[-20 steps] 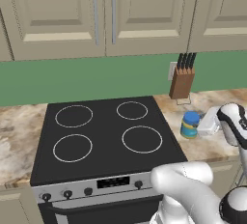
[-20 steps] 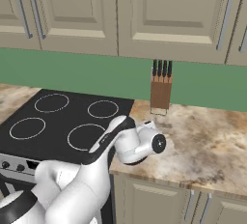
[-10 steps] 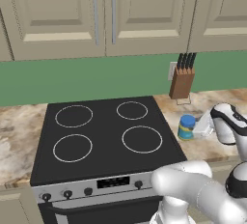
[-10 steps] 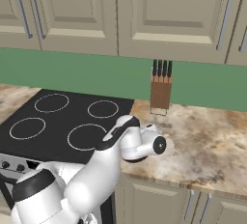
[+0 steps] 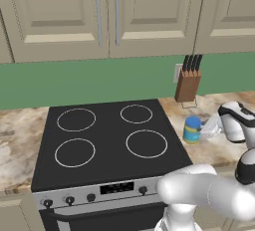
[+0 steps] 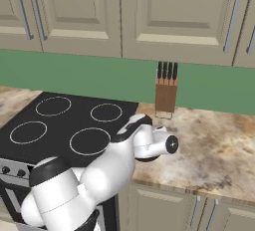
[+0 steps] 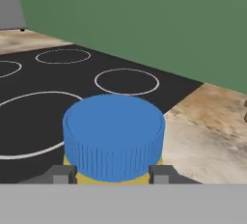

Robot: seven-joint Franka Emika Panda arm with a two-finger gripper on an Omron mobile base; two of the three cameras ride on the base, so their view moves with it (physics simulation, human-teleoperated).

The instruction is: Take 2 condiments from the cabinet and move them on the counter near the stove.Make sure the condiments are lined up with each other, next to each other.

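Now the fingers (image 7: 61, 174) sit clamped on either side of the blue-lidded jar (image 5: 191, 129), upright on the counter (image 5: 226, 148) just beside the stove (image 5: 104, 140).

Two base views show the stove (image 5: 107, 143) from the front; hand view faces it low, close.
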